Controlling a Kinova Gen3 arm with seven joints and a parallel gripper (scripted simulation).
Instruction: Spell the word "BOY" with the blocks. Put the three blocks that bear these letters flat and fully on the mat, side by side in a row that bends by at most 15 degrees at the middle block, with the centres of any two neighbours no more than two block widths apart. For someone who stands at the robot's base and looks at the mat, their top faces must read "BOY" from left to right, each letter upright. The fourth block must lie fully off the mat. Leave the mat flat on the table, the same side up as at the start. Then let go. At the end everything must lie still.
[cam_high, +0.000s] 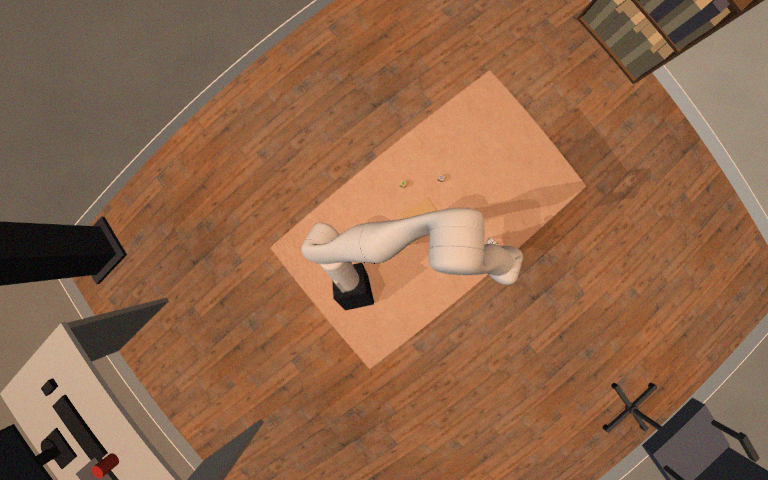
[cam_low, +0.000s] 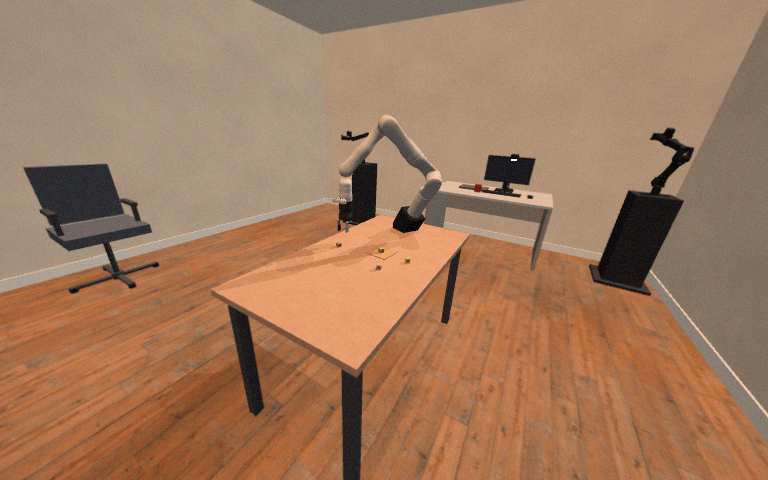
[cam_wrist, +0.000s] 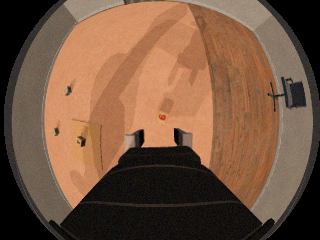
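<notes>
My gripper (cam_low: 343, 226) (cam_wrist: 159, 135) is open and empty, above the table near its long edge; the arm hides it in the top view. A block with a red letter (cam_low: 338, 244) (cam_wrist: 162, 117) lies off the mat, just ahead of the fingertips in the wrist view; its letter is unclear. A block with a dark letter, perhaps Y, (cam_low: 381, 250) (cam_wrist: 81, 141) lies on the yellowish mat (cam_high: 421, 207) (cam_low: 384, 256) (cam_wrist: 92, 156). A green-marked block (cam_high: 402, 183) (cam_low: 407, 260) (cam_wrist: 56, 131) and a greyish block (cam_high: 441, 177) (cam_low: 378, 267) (cam_wrist: 68, 90) lie off the mat, letters unreadable.
The black robot base (cam_high: 353, 291) (cam_low: 408, 219) stands at one end of the table (cam_high: 487, 124) (cam_low: 317, 305). The arm (cam_high: 396, 234) (cam_low: 390, 127) passes above part of the mat in the top view. The table's long edge runs right of the red-lettered block in the wrist view.
</notes>
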